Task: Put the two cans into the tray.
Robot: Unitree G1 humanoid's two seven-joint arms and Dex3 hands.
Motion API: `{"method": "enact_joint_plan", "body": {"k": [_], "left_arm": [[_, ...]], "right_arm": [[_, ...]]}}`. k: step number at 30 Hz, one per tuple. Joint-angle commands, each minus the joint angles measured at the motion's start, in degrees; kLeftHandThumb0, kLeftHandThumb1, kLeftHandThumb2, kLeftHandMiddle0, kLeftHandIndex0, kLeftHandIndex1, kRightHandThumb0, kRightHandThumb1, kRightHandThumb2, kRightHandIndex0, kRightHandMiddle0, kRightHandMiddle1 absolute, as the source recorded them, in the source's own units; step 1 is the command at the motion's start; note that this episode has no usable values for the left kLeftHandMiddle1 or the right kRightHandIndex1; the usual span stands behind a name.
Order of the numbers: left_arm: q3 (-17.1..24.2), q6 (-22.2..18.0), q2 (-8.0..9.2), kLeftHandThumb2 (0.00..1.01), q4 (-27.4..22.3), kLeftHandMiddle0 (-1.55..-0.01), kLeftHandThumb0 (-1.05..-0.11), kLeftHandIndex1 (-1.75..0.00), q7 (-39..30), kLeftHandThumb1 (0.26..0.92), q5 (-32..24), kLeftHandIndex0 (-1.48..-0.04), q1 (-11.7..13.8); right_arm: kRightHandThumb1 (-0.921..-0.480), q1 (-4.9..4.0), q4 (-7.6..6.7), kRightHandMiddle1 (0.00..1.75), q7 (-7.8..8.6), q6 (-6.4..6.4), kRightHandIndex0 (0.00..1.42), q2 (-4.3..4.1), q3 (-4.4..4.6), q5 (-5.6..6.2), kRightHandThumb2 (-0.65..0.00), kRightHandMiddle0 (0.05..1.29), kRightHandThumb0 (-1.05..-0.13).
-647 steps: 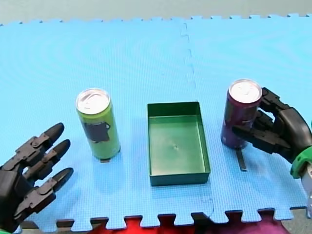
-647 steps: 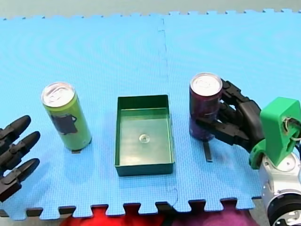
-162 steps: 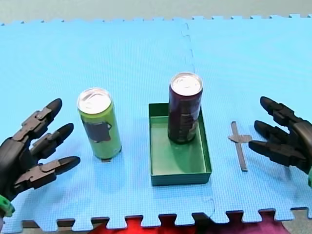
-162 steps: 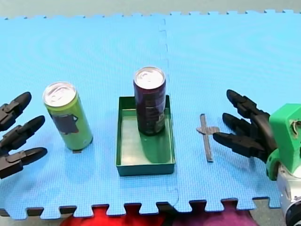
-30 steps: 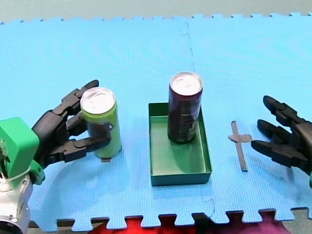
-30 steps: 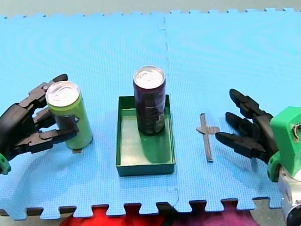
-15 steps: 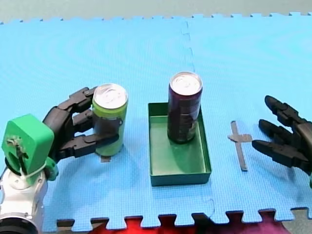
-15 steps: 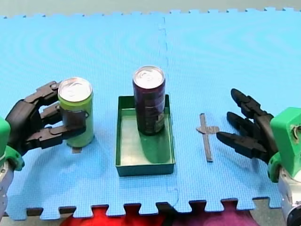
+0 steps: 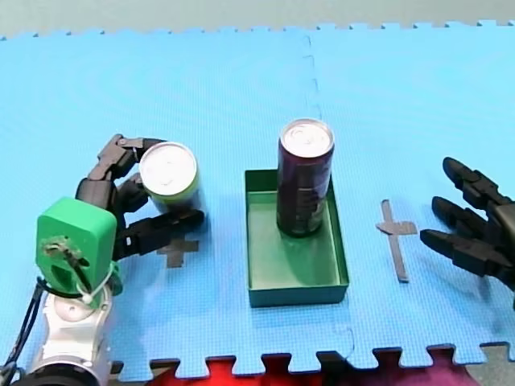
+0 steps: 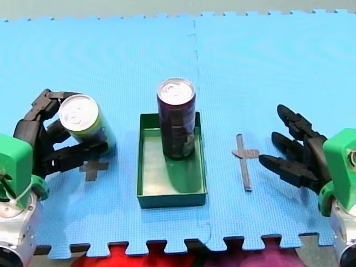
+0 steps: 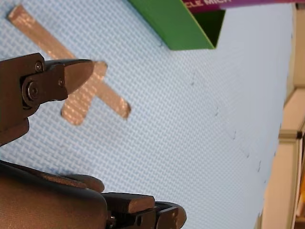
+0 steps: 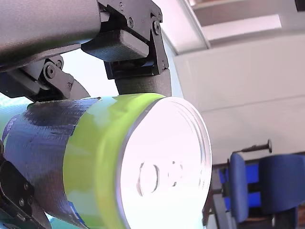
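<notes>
A green can point(image 9: 167, 173) with a dark label is off the mat, tilted, top toward me. My left hand point(image 9: 153, 197) is shut on it, left of the tray. In the second wrist view the green can point(image 12: 119, 162) sits between black fingers point(image 12: 136, 52). The dark green tray point(image 9: 298, 277) lies mid-mat. A purple can point(image 9: 304, 181) stands upright in the tray's far end. My right hand point(image 9: 441, 205) is over the mat right of the tray and holds nothing.
A grey tape cross point(image 9: 179, 251) marks the mat below the lifted can, and another tape mark point(image 9: 396, 241) lies between the tray and the right hand. The first wrist view shows a tape cross point(image 11: 90, 90) and a tray corner point(image 11: 176, 24). The blue mat's jagged near edge point(image 9: 265, 362) is close.
My left hand closed on the green can, lifted it off the mat and tipped it, uncovering the tape cross under it. The right hand has barely moved.
</notes>
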Motion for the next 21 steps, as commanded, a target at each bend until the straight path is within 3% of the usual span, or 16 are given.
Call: {"method": "enact_joint_plan", "body": {"k": [1, 12, 16, 18, 21], "left_arm": [[0.72, -0.36, -0.08, 0.01, 0.40, -0.94, -0.374, -1.75, -0.45, 0.877, -0.95, -0.58, -0.47], [1.48, -0.19, 0.10, 0.00, 0.53, -0.93, -0.347, -1.75, -2.18, 0.869, -1.78, -0.56, -0.63], [0.27, 1.38, 1.07, 0.00, -0.92, -0.93, -0.343, -1.75, -2.81, 0.868, -0.38, -0.56, -0.64], [-1.58, 6.67, 2.51, 0.00, -6.09, -0.93, -0.343, -1.75, -2.95, 0.867, 1.58, -0.56, 0.18], [-4.27, 20.45, 4.08, 0.01, -21.22, -0.95, -0.350, -1.75, -3.63, 0.856, 3.93, -0.57, 3.75]], "right_arm": [[-0.921, -0.10, 0.10, 0.01, 0.08, -0.48, 0.23, -0.40, -0.39, 0.36, -0.116, 0.17, -1.048], [-0.921, -0.31, 0.24, 0.01, 0.04, -0.67, 0.24, -0.25, -0.73, 0.41, -0.122, 0.19, -1.048], [-0.921, -0.26, 0.27, 0.01, 0.05, -0.88, 0.24, -0.17, -0.69, 0.30, -0.125, 0.19, -1.048], [-0.921, -0.21, 0.31, 0.01, 0.00, -1.02, 0.24, -0.14, -0.62, 0.19, -0.126, 0.19, -1.048], [-0.921, -0.16, 0.44, 0.01, -0.15, -1.21, 0.24, 0.03, -0.52, 0.03, -0.128, 0.20, -1.048]]}}
